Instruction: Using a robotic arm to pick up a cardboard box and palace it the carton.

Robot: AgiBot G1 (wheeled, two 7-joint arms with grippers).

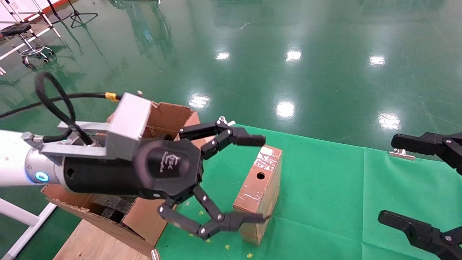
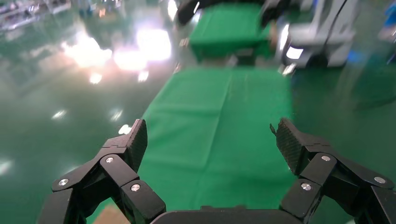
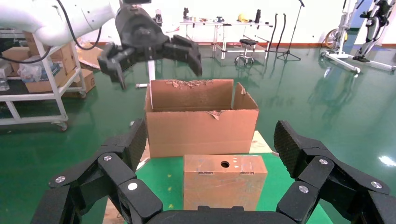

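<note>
The cardboard box (image 1: 258,191), narrow, taped and with one round hole, stands on the green cloth (image 1: 325,202). The right wrist view shows the cardboard box (image 3: 224,182) in front of the carton (image 3: 201,126). The robotic arm's left gripper (image 1: 261,178) is open and raised. It hangs by the carton (image 1: 169,115), its fingers spread toward the box. In the left wrist view the left gripper (image 2: 210,140) holds nothing and cloth and floor show past it. My right gripper (image 1: 391,178) stands open at the right edge, facing the box, and appears as the right gripper (image 3: 211,142) in its own view.
The carton has torn flaps, holds black foam (image 1: 112,206) and rests on a wooden board (image 1: 90,242) left of the cloth. A shiny green floor lies beyond the table's far edge. A stool (image 1: 21,36) and a shelf cart (image 3: 37,93) stand farther off.
</note>
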